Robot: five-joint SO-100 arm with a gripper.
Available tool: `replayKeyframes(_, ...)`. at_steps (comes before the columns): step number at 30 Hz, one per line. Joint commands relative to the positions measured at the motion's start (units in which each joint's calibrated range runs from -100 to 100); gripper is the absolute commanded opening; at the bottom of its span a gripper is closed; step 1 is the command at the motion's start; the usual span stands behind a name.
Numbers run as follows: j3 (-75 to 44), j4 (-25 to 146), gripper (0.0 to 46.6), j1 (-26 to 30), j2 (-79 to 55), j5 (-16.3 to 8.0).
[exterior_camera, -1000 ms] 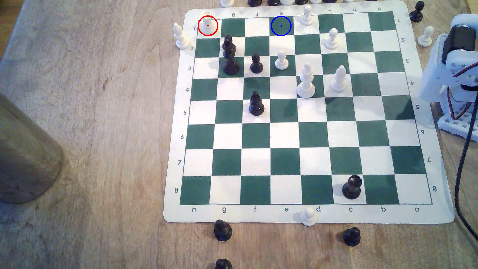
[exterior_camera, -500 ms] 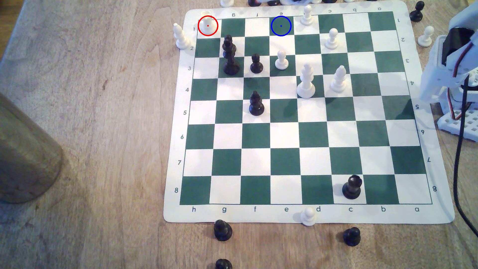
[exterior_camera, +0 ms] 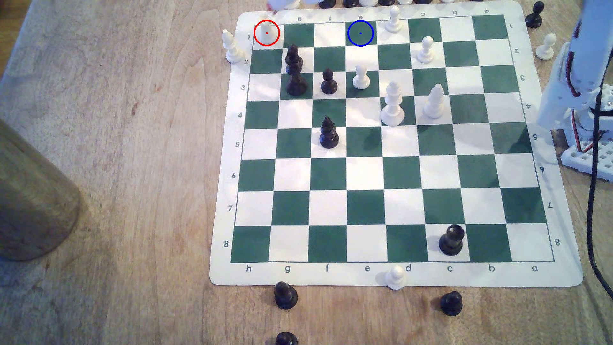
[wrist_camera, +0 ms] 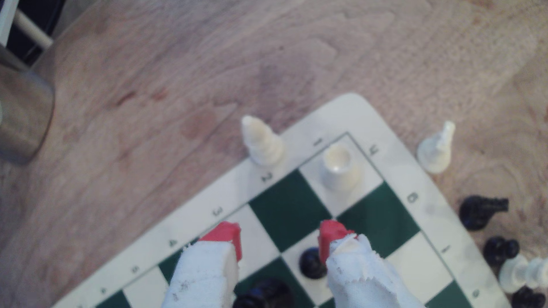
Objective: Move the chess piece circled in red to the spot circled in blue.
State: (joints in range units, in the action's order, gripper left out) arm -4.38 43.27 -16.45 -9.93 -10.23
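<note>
My red-tipped gripper (wrist_camera: 280,237) spread wide, empty, short of small white plastic rook (wrist_camera: 338,168) on red-ringed corner square. Looks light, rigid, slick; pinch narrow waist under flared top.

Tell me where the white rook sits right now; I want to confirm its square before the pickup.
The white rook stands on the white corner square h1, at the board's top-left in the exterior view, beside a white bishop off the mat's edge.

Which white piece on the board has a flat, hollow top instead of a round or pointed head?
The white rook on the corner square, ringed red. Its top is a flat open cup; the other white pieces end in knobs or points.
</note>
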Motion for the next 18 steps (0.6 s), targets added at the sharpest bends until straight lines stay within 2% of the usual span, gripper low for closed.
replayKeyframes(1,-9.5,-1.0,13.2,0.1,-2.6,-0.1)
replayKeyframes(8,-16.6,-1.7,15.0,-1.8,-10.2,1.0)
replayKeyframes(13,-23.5,-1.7,16.8,-3.1,-16.5,1.1)
replayKeyframes(18,-25.4,-3.1,18.5,-3.1,-19.7,0.9)
